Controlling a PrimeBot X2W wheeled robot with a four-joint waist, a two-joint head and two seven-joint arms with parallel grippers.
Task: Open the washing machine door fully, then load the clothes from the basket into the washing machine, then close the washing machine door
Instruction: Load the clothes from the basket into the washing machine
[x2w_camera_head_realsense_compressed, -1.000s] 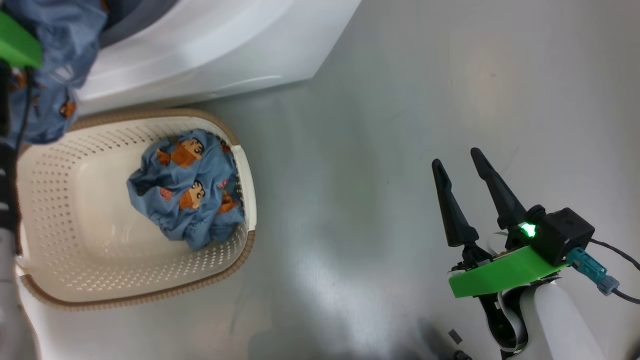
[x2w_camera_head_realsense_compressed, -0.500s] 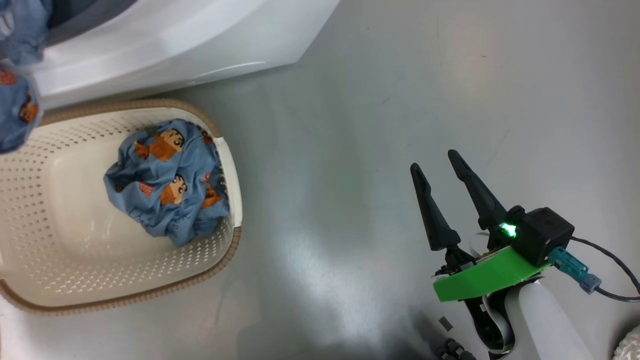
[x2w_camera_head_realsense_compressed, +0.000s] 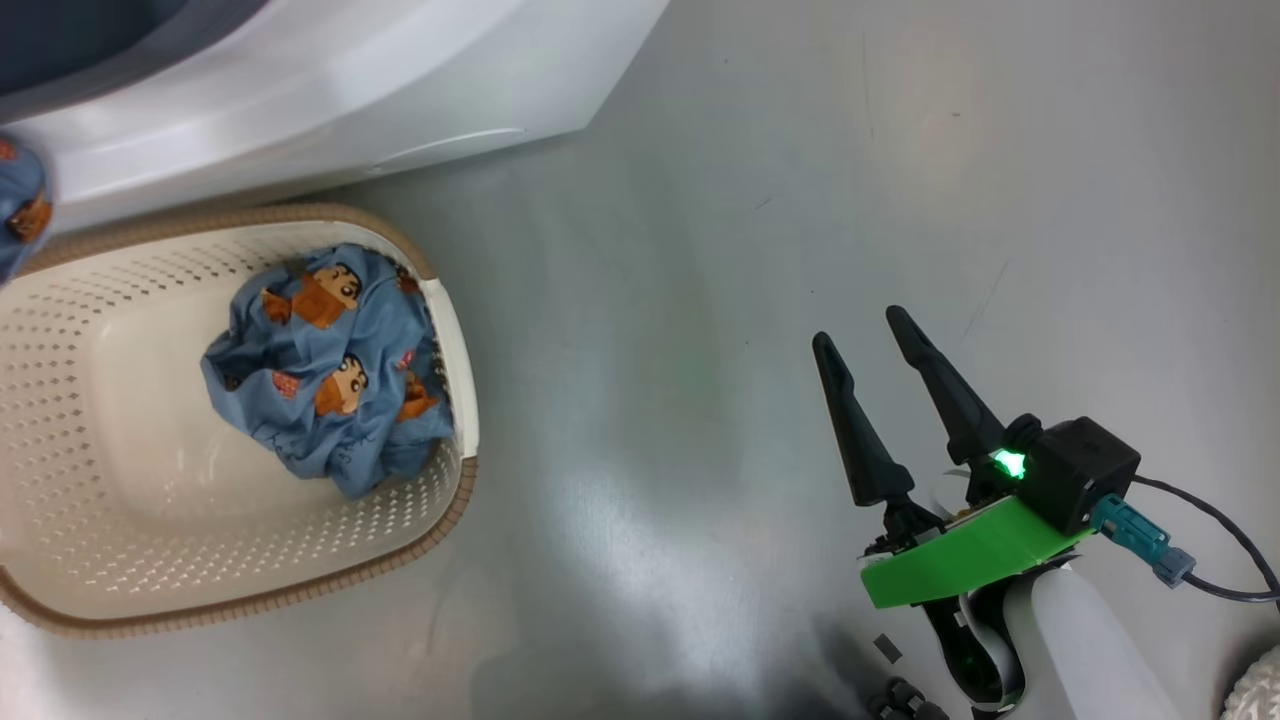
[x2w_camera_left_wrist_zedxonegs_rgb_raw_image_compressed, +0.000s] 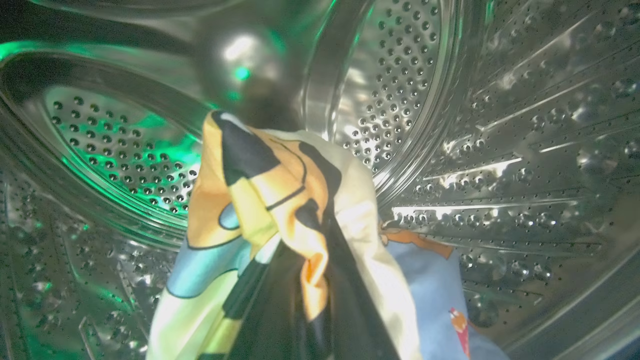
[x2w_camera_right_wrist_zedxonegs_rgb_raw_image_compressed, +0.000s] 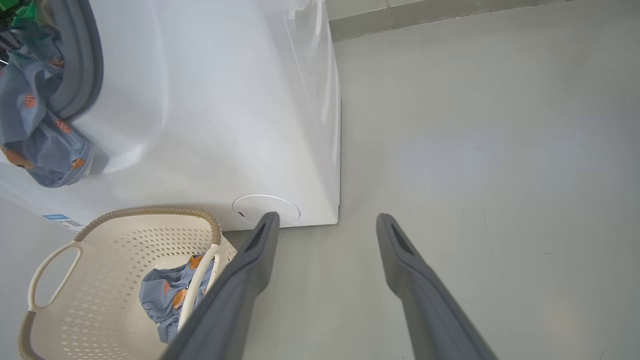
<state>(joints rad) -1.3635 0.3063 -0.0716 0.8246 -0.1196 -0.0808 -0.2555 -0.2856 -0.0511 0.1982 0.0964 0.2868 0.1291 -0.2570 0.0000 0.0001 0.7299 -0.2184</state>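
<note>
The washing machine (x2w_camera_head_realsense_compressed: 300, 90) stands with the basket (x2w_camera_head_realsense_compressed: 60, 600) just beside its front. A blue garment (x2w_camera_head_realsense_compressed: 320, 370) lies bunched at the basket's right end (a second blue piece (x2w_camera_right_wrist_zedxonegs_rgb_raw_image_compressed: 40, 135) hangs from the machine's mouth). Inside the steel drum (x2w_camera_left_wrist_zedxonegs_rgb_raw_image_compressed: 500, 125), the left claw (x2w_camera_left_wrist_zedxonegs_rgb_raw_image_compressed: 305, 260) pinches the cream garment (x2w_camera_left_wrist_zedxonegs_rgb_raw_image_compressed: 280, 200). The right claw (x2w_camera_head_realsense_compressed: 858, 328) gapes wide, empty, over the floor (x2w_camera_head_realsense_compressed: 700, 250).

Laundry corner (home or lab, unclear): white washing machine (x2w_camera_right_wrist_zedxonegs_rgb_raw_image_compressed: 210, 100), perforated basket (x2w_camera_head_realsense_compressed: 90, 340) of clothes (x2w_camera_head_realsense_compressed: 330, 380), bare grey floor (x2w_camera_head_realsense_compressed: 700, 250).

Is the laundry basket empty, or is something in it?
Not empty: a crumpled blue garment printed with cartoon figures lies inside the basket, against one end wall.
</note>
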